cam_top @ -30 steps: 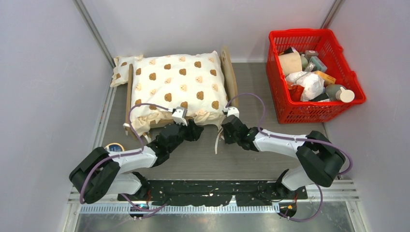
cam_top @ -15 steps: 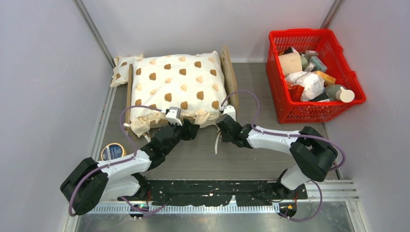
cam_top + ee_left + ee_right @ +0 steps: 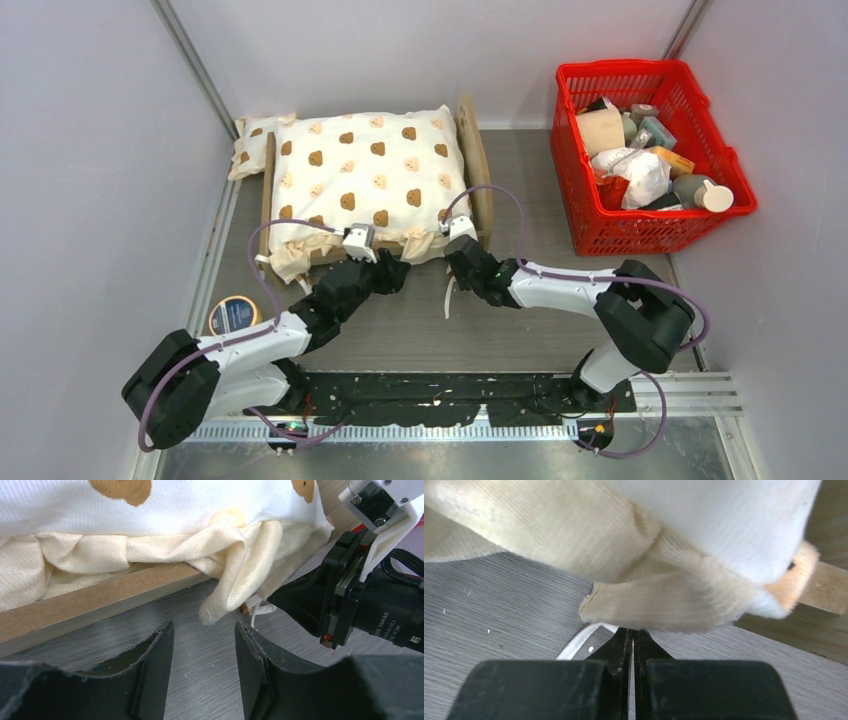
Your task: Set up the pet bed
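Note:
The pet bed stands at the back left, its wood front rail showing under a cream bear-print cushion that covers the frame. The cushion's ruffle hangs over the rail's right end. My left gripper hovers low over the table just in front of the rail, open and holding nothing. My right gripper is shut, its tips pressed against the underside of the ruffle corner. A white ribbon runs right beside those tips; whether it is pinched is hidden.
A small bear-print pillow lies behind the bed's left end. A red basket full of items stands at the back right. A round tin sits near the left wall. Bare grey table lies between the arms.
My right gripper has edged forward at the bed's front right corner. The left arm has swung its elbow left, its gripper staying by the front rail.

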You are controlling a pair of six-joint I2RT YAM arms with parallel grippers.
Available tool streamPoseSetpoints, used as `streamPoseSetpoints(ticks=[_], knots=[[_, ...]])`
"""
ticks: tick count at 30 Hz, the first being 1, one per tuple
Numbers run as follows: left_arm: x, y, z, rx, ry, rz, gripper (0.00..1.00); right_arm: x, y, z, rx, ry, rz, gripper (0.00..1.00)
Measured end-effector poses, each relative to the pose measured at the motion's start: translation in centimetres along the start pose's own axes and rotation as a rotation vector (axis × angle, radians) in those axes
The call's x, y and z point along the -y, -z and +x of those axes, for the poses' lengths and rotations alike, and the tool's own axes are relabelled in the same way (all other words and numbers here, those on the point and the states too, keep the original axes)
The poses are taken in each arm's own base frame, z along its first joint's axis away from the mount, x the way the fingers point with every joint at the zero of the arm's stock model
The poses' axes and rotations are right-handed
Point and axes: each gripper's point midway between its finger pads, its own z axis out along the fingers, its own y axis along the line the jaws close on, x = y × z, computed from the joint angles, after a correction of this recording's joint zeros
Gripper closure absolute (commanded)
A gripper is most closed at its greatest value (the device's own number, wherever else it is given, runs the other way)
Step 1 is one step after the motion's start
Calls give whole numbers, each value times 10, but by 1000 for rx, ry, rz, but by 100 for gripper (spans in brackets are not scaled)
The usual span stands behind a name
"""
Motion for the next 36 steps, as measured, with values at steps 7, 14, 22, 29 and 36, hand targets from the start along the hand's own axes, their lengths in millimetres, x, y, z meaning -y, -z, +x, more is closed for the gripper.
streamPoseSetpoints(ticks=[7,14,22,29,36], knots=[[5,0,8,-33,29,27,50,1,2,-7,64,116,-34,95],[6,-2,30,-112,43,48,51,6,1,-2,140,241,-49,95],[27,-11,26,-142,40,122,48,1,4,-12,246,313,-96,95],[32,-13,31,-169,44,149,45,-2,13,-28,349,357,-119,95],[37,-14,31,-172,46,173,49,-8,16,-42,416,400,-141,95]])
